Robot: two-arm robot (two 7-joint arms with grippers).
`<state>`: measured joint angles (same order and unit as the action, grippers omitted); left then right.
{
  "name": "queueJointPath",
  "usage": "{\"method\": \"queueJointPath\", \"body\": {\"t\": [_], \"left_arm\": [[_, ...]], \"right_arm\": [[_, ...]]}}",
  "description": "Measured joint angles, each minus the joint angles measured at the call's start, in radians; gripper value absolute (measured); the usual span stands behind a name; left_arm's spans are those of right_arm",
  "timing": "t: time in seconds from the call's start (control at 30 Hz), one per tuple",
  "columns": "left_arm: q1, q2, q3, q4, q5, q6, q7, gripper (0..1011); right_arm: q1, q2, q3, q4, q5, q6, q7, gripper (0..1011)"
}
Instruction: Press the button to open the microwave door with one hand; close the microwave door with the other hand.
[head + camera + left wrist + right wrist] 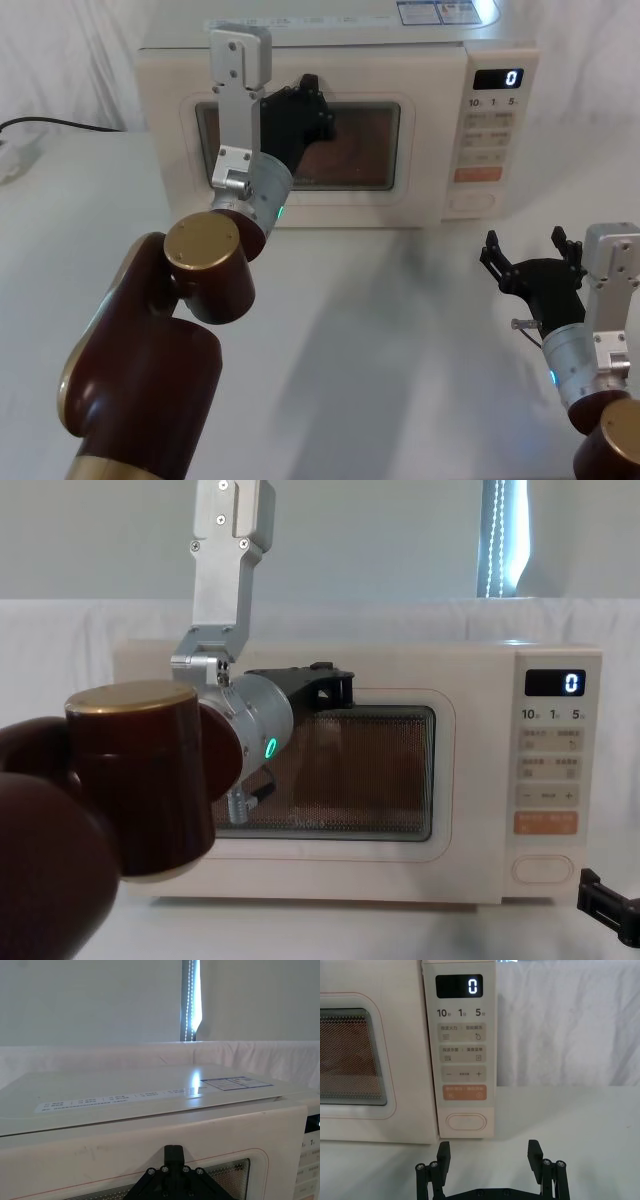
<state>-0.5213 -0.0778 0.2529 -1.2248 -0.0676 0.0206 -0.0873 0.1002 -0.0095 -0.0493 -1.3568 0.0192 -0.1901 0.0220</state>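
The microwave (300,60), a boxy cream body with a smooth flat top, stands at the far side of the white table (380,340). Its wide microwave door (185,190) stands slightly ajar, with a rounded dark meshed window. The left arm reaches forward and up, so the left gripper (305,105) lies against the upper window; its fingers are closed. The right gripper (489,1152) hovers low above the table before the control panel, fingers parted, holding nothing. The pill-shaped button (466,1122) lies lowest on the panel, under the orange key (464,1093).
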Motion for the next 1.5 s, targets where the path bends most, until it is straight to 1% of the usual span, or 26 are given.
{"method": "queueJointPath", "body": {"t": [0.43, 0.9, 1.07, 1.3, 1.5], "left_arm": [[-0.02, -0.018, -0.003, 0.024, 0.001, 0.009, -0.001, 0], [-0.016, -0.02, -0.004, 0.019, 0.001, 0.013, -0.007, 0], [0.011, -0.014, -0.006, -0.017, -0.008, 0.02, -0.015, 0], [0.08, 0.007, -0.014, -0.106, -0.025, 0.044, -0.022, 0], [0.174, 0.051, -0.035, -0.221, -0.048, 0.08, -0.034, 0]], "right_arm": [[0.0, 0.0, 0.0, 0.0, 0.0, 0.0, 0.0, 1002], [0.0, 0.0, 0.0, 0.0, 0.0, 0.0, 0.0, 1002], [0.0, 0.0, 0.0, 0.0, 0.0, 0.0, 0.0, 1002], [0.0, 0.0, 0.0, 0.0, 0.0, 0.0, 0.0, 1002], [0.0, 0.0, 0.0, 0.0, 0.0, 0.0, 0.0, 1002]]}}
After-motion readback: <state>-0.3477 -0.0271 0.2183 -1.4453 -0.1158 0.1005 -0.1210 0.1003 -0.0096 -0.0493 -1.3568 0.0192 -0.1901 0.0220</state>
